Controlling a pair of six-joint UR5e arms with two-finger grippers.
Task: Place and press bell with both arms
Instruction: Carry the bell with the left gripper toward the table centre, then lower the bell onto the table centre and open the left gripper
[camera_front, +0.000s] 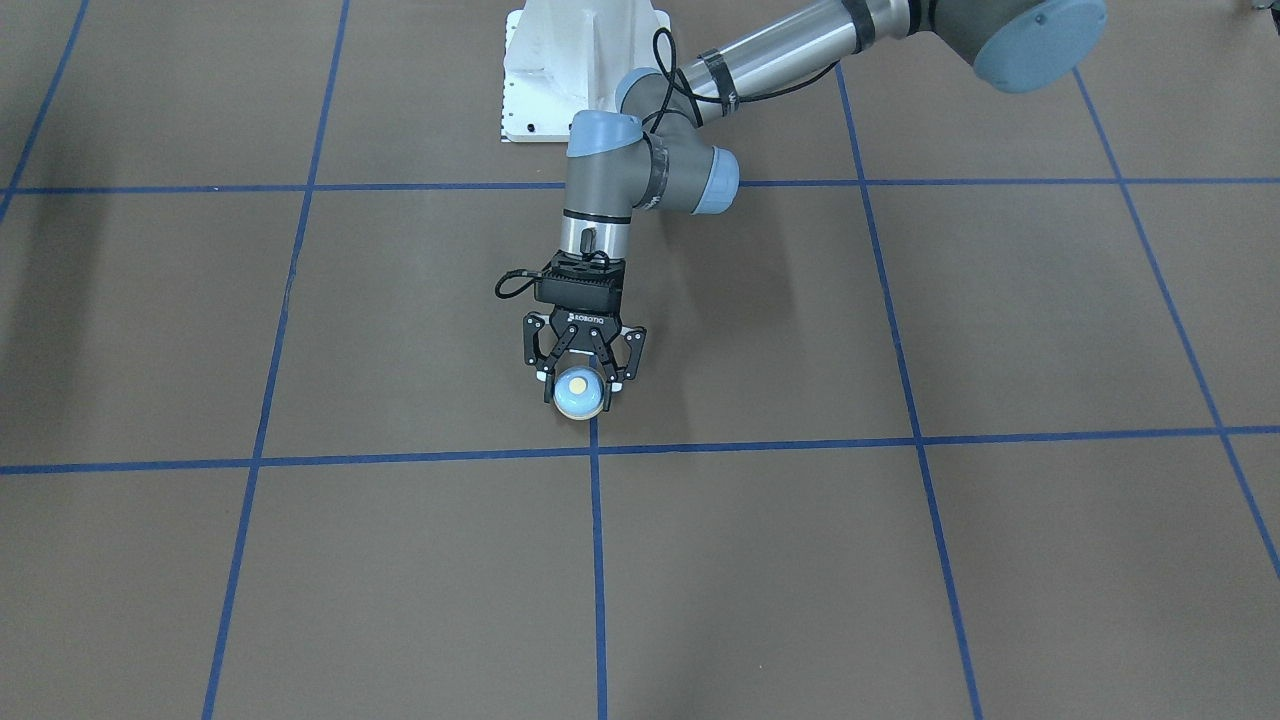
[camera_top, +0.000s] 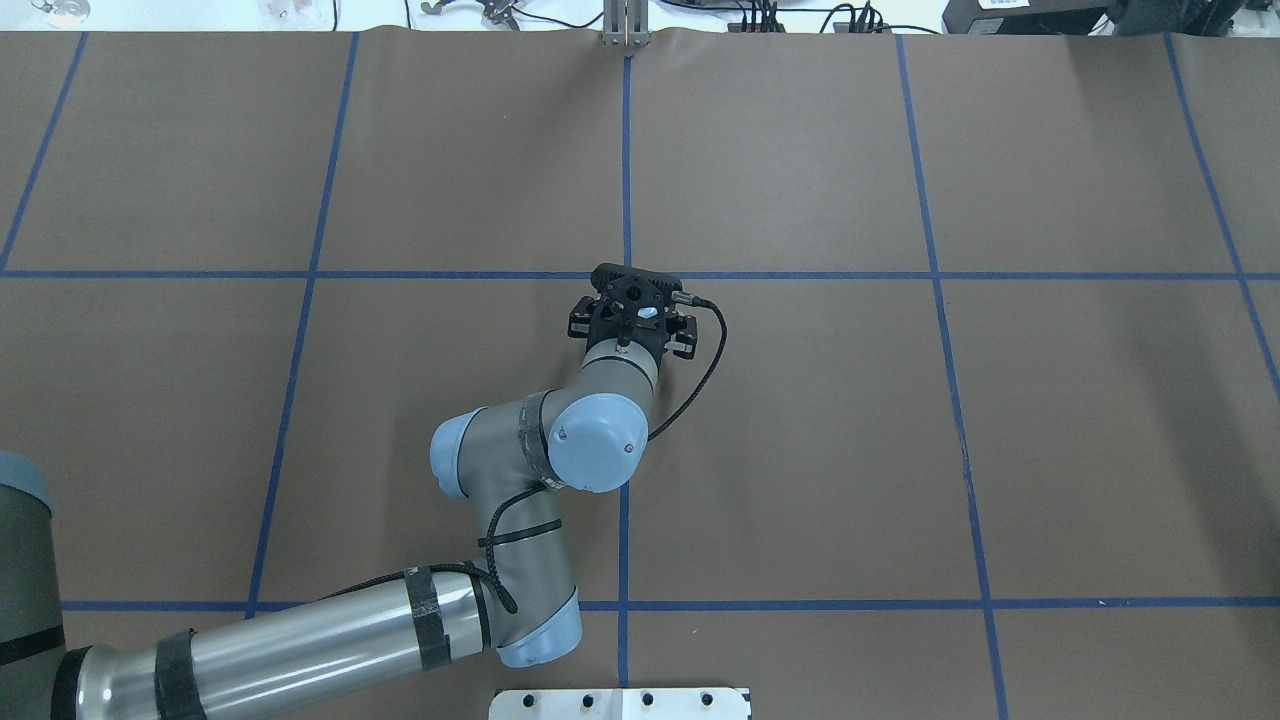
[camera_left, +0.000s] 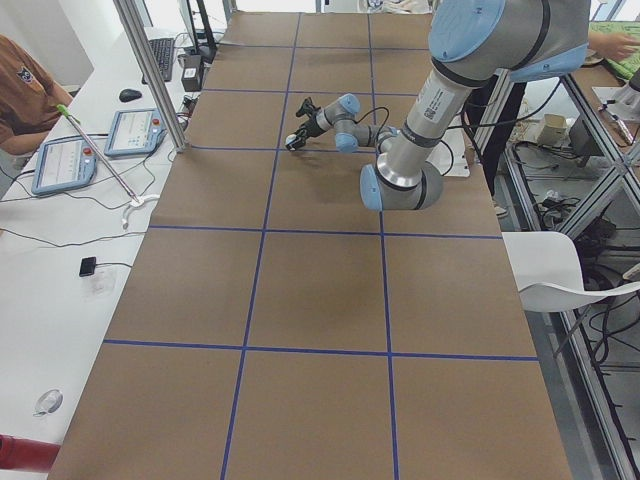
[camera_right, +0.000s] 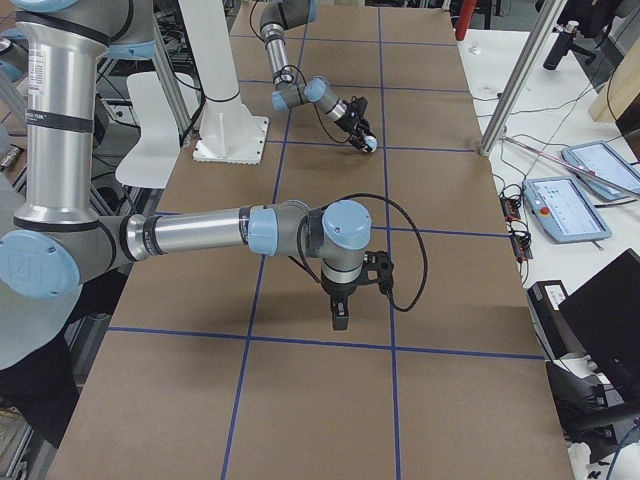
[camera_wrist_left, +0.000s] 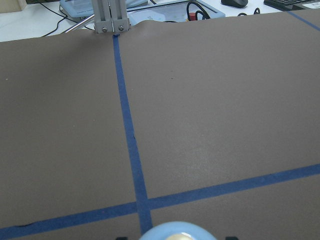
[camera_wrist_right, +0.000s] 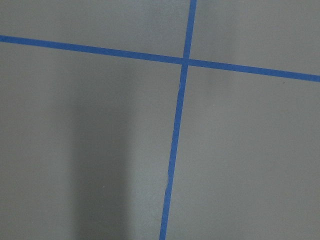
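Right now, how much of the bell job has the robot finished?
Done: the left gripper was shut on the bell. In hand: it is letting go of the bell low beside a blue tape crossing; I can't tell if it touches the table. Left: finish letting go, then press its cream button. The right gripper hangs far away.

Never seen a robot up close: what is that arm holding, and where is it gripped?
The left gripper is letting go of the bell, its fingers at two opposite sides.

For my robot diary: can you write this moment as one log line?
left gripper: letting go of bell | bell: by tape cross | right gripper: state unclear
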